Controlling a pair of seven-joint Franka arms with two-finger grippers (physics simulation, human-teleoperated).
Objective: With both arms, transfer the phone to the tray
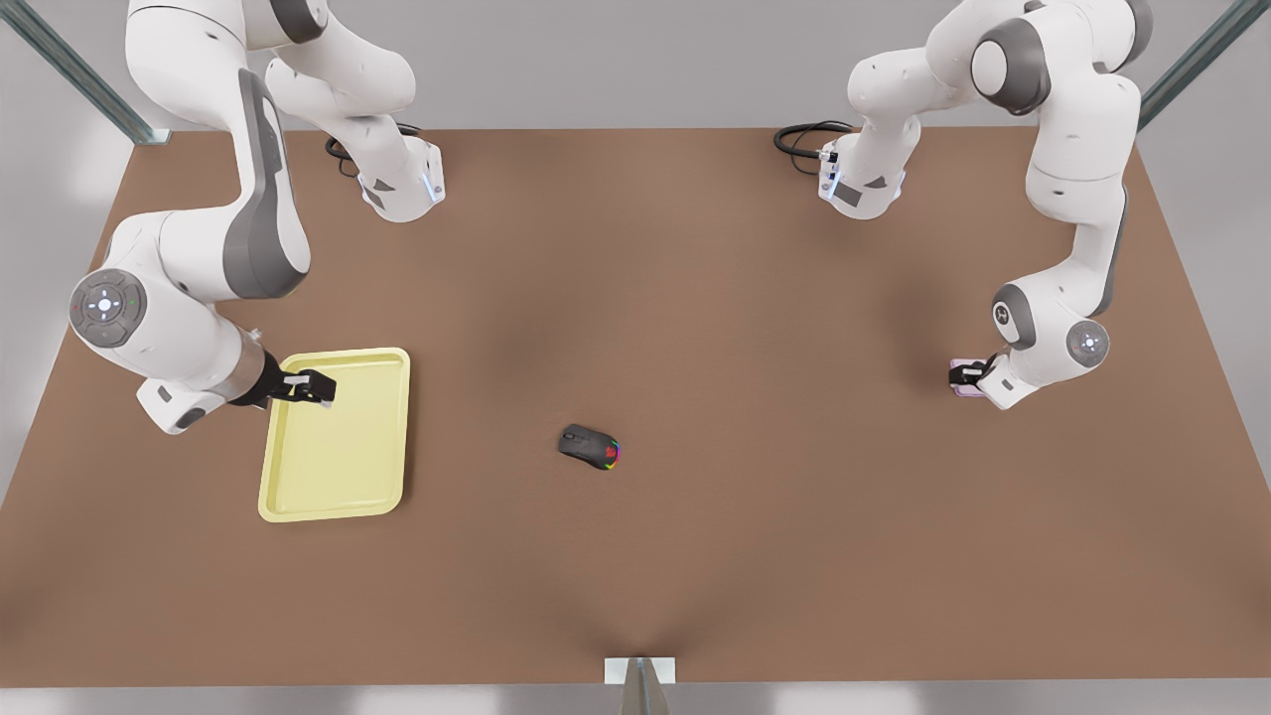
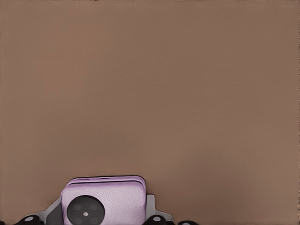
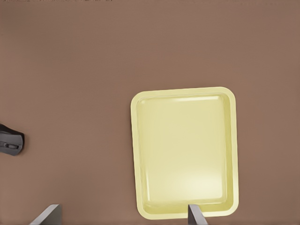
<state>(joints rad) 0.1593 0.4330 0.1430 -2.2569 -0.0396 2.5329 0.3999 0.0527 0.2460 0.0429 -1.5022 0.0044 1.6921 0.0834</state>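
I read the left claw (image 1: 965, 376) as low at the front view's right, clamped on the pink phone (image 2: 104, 202), which sits at or just off the counter (image 1: 695, 298); I cannot tell which. The right claw (image 1: 313, 387) hovers over the yellow tray's (image 3: 136, 154) near edge with fingers apart. The black mouse (image 1: 589, 446) lies between them. My judgement: grasp done; carry, possible handover and placement remain, phone well apart from tray.

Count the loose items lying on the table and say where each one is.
3: the tray at the front view's left, under the right hand; the mouse near the middle; the phone at the front view's right, at the left hand.
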